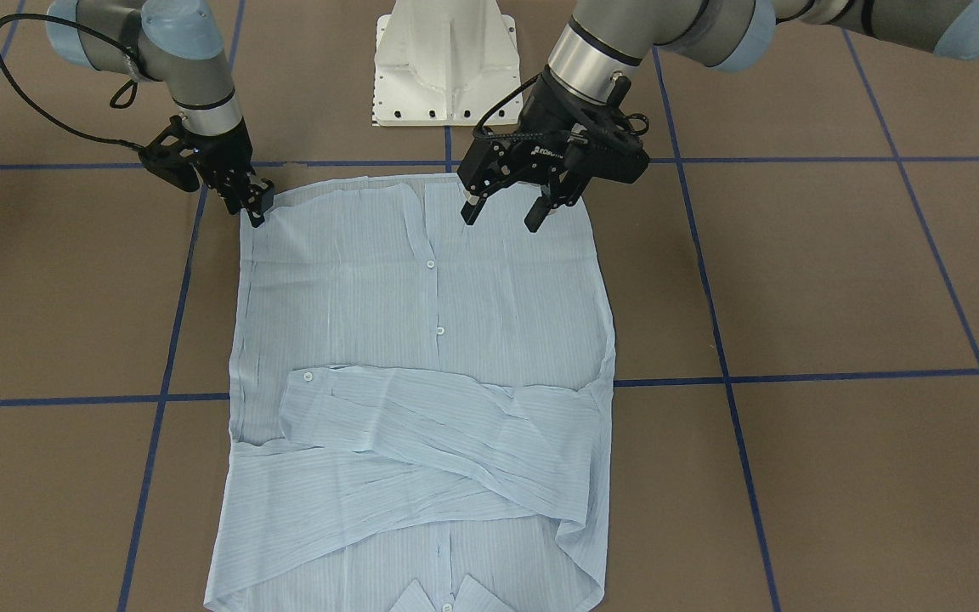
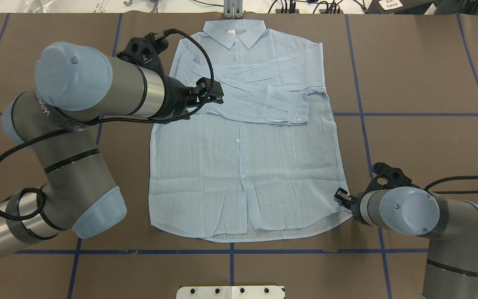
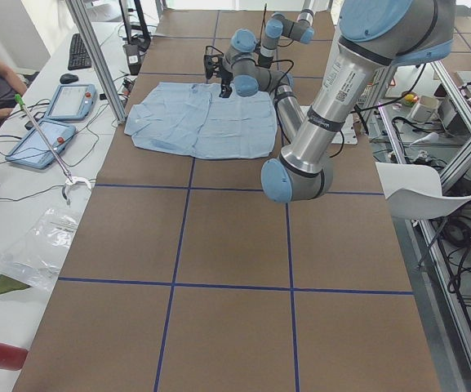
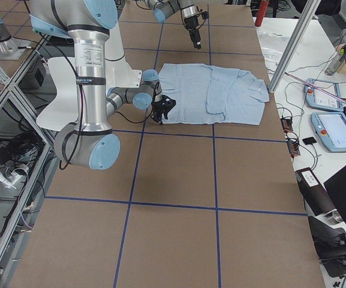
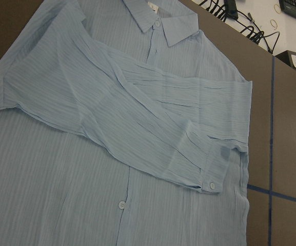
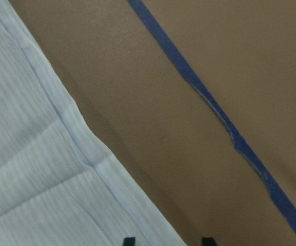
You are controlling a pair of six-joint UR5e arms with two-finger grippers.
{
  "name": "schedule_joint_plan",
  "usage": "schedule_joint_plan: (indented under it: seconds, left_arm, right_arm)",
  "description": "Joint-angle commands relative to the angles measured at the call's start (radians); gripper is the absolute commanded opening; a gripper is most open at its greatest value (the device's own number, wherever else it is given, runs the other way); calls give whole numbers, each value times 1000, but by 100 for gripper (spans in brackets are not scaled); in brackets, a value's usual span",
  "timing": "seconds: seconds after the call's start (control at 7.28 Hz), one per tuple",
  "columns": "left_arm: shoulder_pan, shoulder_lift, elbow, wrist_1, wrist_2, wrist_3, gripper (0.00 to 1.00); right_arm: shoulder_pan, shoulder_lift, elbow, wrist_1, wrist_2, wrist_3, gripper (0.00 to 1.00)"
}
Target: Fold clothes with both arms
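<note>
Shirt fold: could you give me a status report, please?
Left gripper open over shirt; right gripper open at hem corner. Both sleeves folded across. Nothing blocking.

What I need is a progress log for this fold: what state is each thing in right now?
shirt: flat on the table, front up, buttoned, hem not yet folded.
sleeves: both folded across the chest, crossing each other.
left gripper: open, empty, raised above the shirt.
right gripper: open, low at the shirt's hem corner, fingertips astride the edge.
</note>
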Motion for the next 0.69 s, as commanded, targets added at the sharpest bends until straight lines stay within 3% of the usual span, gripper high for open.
schedule_joint_plan:
  seconds: [0.0, 0.14, 0.41, 0.55]
  left_arm:
    - [0, 1, 0, 0, 0, 0, 92]
    - [0, 1, 0, 0, 0, 0, 92]
    - [0, 0, 0, 0, 0, 0, 92]
    - [0, 0, 0, -2, 0, -2, 92]
  right_arm:
    - [-2, 0, -2, 0, -1, 0, 58]
    - [-4, -1, -6, 0, -1, 0, 56]
    - [-5, -1, -6, 0, -5, 0, 6]
    - [-5, -1, -6, 0, -5, 2, 0]
